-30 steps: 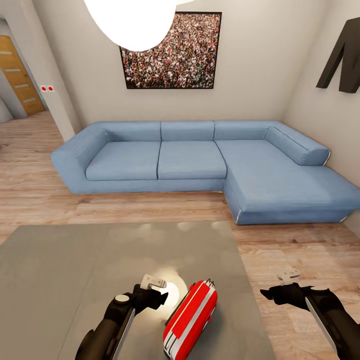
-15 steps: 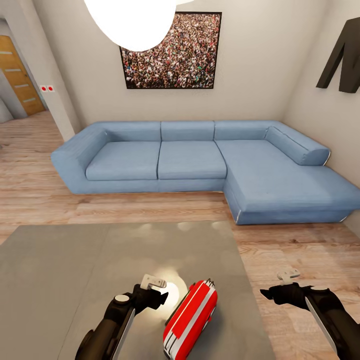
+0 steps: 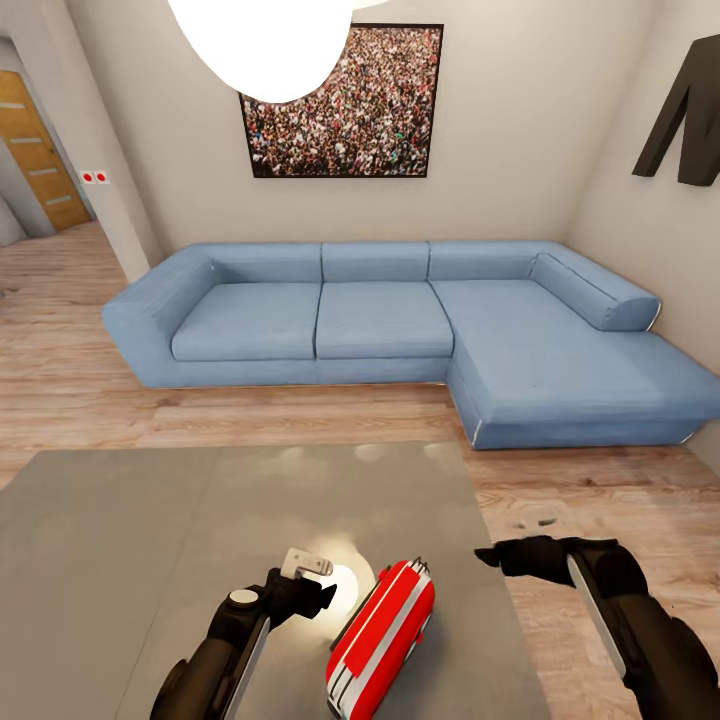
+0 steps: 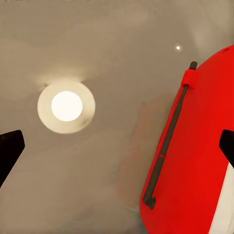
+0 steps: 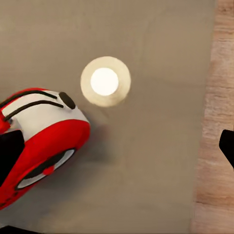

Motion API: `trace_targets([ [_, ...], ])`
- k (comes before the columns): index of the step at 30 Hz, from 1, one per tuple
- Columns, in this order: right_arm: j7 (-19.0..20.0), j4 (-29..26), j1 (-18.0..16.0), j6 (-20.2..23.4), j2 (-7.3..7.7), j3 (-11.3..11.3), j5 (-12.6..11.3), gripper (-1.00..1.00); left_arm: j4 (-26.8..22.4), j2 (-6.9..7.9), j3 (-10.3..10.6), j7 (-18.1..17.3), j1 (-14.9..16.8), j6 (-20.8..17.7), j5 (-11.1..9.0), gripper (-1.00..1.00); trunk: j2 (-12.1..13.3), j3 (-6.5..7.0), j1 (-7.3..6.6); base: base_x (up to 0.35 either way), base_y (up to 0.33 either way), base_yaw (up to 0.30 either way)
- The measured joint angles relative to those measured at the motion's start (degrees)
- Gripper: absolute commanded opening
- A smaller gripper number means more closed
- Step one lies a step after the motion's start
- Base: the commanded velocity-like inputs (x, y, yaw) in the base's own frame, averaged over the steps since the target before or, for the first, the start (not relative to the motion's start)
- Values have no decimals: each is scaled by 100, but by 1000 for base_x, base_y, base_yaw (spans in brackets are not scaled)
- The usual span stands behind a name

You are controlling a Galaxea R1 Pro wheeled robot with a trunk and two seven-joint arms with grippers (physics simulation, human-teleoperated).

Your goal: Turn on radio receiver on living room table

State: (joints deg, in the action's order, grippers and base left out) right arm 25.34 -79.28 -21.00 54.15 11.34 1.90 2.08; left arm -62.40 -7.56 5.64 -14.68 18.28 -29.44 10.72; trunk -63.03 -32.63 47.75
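The red radio receiver (image 3: 382,640) lies on the glossy grey table (image 3: 130,540) near its right front corner. In the left wrist view its red body (image 4: 200,161) and thin antenna (image 4: 168,136) sit beside one dark fingertip (image 4: 227,146). My left gripper (image 3: 312,595) hovers open just left of the radio, above the table. My right gripper (image 3: 492,556) is open at the table's right edge, right of the radio. The right wrist view looks down on the radio (image 5: 46,139), its white face with slots turned up.
A blue L-shaped sofa (image 3: 400,320) stands beyond the table, under a crowd photo (image 3: 345,100). The white pendant lamp (image 3: 265,40) hangs overhead and mirrors as a bright spot (image 3: 345,580) on the table. Wood floor (image 3: 600,500) lies to the right.
My right arm has swung left toward the table's right edge and the radio, its wrist turned. The left arm and the radio have not moved.
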Motion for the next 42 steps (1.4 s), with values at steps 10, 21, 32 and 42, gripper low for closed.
trace_targets([
  [10, -71, -116, 0, 314, -575, -604, 109, 100, 0, 2, -1, 8, 0, 2, 0, 100, 0, 0, 0, 0, 0, 0],
  [21, -1184, -120, 0, 585, -1491, -1073, 114, 100, 0, 0, -1, 17, 0, 0, 0, 100, 0, 0, 0, 0, 0, 0],
  [32, -1722, -322, 0, 585, -1994, -1155, 81, 100, 0, 5, -1, 17, 0, 8, 0, 100, 0, 0, 0, 0, 0, 0],
  [42, -1734, -238, 0, 585, -2088, -776, 12, 100, 0, 0, -1, 17, 0, 9, 0, 100, 0, 0, 0, 0, 0, 0],
])
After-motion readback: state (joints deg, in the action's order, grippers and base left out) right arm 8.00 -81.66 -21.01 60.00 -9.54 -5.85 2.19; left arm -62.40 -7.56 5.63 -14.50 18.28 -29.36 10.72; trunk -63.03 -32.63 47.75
